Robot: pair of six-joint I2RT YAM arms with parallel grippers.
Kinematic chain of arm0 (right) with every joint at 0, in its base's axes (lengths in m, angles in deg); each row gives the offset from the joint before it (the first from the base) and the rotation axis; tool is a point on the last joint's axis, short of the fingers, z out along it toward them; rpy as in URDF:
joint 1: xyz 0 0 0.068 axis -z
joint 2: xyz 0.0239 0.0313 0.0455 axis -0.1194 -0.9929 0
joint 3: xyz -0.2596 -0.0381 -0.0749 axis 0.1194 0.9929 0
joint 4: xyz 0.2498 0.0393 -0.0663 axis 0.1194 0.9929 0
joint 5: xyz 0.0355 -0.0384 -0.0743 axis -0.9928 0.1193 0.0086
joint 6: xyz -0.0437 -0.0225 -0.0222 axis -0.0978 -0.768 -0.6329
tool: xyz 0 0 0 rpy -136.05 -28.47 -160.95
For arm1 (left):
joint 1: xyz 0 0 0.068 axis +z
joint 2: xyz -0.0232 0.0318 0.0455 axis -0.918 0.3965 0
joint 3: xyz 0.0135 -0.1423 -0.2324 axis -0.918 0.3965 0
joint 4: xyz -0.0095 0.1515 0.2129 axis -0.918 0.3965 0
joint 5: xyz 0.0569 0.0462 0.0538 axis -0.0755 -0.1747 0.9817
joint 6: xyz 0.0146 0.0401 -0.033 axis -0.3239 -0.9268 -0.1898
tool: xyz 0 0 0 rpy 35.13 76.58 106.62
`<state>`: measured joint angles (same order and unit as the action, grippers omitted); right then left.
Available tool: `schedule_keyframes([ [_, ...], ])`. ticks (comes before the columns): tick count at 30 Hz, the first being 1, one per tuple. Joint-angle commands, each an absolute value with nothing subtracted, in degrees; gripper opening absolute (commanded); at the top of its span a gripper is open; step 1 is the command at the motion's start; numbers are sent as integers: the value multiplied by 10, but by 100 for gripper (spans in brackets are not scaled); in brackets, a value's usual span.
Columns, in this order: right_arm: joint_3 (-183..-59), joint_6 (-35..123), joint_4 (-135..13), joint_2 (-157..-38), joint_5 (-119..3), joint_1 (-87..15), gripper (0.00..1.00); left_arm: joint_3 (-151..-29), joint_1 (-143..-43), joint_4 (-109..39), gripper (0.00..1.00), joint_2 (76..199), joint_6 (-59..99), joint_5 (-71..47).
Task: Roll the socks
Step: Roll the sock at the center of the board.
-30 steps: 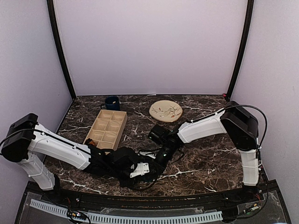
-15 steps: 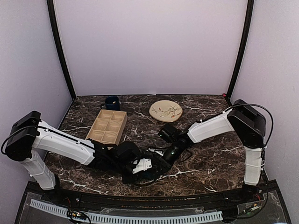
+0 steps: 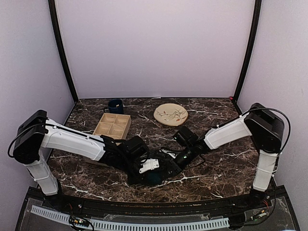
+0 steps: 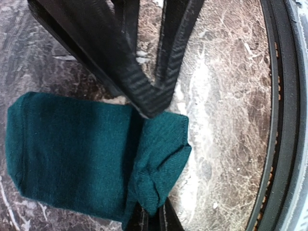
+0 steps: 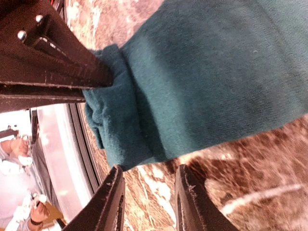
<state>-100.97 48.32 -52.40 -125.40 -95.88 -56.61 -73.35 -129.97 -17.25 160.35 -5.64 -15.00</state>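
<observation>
Teal sock [image 4: 72, 154] clamped at its folded end by left gripper [image 4: 153, 107] jaws, right gripper [image 5: 149, 195] jaws parted, nothing held, beside the sock.

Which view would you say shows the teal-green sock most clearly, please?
The left wrist view: the teal-green sock lies nearly whole on the marble table, its bunched end pinched by the left hand. The right wrist view shows it close but cropped; the top view shows only a small dark patch.
</observation>
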Motion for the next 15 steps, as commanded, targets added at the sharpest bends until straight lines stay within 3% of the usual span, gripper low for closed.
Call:
schedule_keyframes([
  [1,-978,536,-600,-1223,-914,-560,33,-768,-1292,-89,0,1627,-76,-220],
  [15,-888,560,-665,-1122,-853,-569,33,-832,-1259,-6,0,1694,-91,-334],
])
